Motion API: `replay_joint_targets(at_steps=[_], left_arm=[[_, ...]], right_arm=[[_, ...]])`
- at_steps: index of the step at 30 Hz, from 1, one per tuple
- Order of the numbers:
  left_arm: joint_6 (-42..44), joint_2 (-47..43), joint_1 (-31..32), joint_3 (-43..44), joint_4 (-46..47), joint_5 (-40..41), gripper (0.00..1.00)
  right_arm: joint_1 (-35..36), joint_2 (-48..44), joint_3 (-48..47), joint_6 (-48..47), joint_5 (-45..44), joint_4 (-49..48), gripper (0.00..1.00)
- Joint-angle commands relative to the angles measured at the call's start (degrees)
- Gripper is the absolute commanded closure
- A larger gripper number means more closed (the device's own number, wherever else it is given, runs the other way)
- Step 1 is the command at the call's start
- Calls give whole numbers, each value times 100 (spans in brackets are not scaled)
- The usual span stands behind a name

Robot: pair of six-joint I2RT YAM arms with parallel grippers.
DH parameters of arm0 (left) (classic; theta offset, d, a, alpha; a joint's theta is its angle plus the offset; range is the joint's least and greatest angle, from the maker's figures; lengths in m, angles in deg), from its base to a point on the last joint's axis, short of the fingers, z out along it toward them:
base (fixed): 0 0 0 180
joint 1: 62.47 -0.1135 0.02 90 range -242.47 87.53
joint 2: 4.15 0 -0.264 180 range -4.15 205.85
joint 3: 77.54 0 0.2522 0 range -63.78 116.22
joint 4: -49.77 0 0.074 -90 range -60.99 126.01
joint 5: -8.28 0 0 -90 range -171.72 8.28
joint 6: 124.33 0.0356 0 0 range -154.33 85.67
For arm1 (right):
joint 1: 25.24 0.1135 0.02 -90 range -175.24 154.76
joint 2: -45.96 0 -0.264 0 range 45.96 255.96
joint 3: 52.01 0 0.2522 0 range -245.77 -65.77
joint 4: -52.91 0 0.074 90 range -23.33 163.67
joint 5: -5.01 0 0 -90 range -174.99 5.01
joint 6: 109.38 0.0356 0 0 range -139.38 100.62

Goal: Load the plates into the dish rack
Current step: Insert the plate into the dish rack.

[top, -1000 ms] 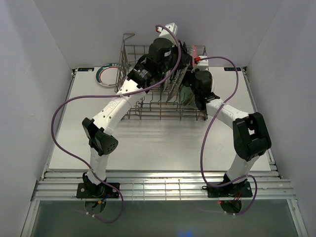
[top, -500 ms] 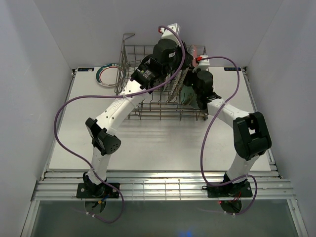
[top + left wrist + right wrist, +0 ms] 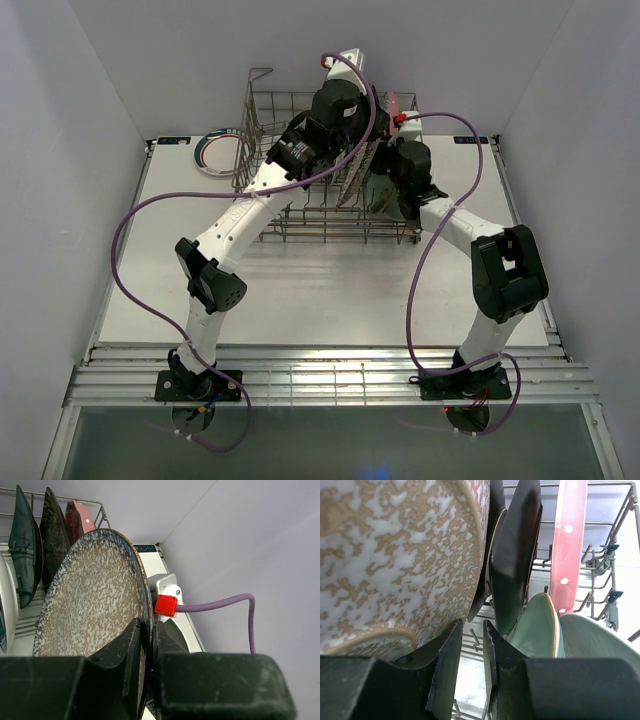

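Observation:
My left gripper point(image 3: 148, 625) is shut on the rim of a speckled grey round plate point(image 3: 95, 595), which stands on edge over the dish rack point(image 3: 300, 225). In the right wrist view that speckled plate point(image 3: 395, 555) fills the left side, just outside the left finger. My right gripper point(image 3: 472, 625) has its jaws a little apart, with only rack wires showing between them. Standing in the rack are a black plate point(image 3: 517, 555), a pink plate point(image 3: 570, 540), a mint plate point(image 3: 537, 625) and a teal plate point(image 3: 600, 640). Both wrists hide most of the rack's right half from above.
A white plate with a green-and-red rim point(image 3: 215, 152) lies on the table left of the rack, by its tall looped handle point(image 3: 258, 75). Walls close in the table at the back and on both sides. A purple cable point(image 3: 220, 602) runs beside the left wrist.
The left wrist has shifted a little to the right over the rack with the speckled plate. The right wrist has hardly moved.

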Motion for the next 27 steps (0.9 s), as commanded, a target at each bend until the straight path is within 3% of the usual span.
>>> replay_joint_targets(at_steps=[1,27], left_arm=[[-511,-580,258,411,1052,-562,100],[-871,-509,82,-10,815,-606,100]], right_arm=[[165,-61,-185,69,489,-533,70],[279,70,-238,-63,665,-595,70]])
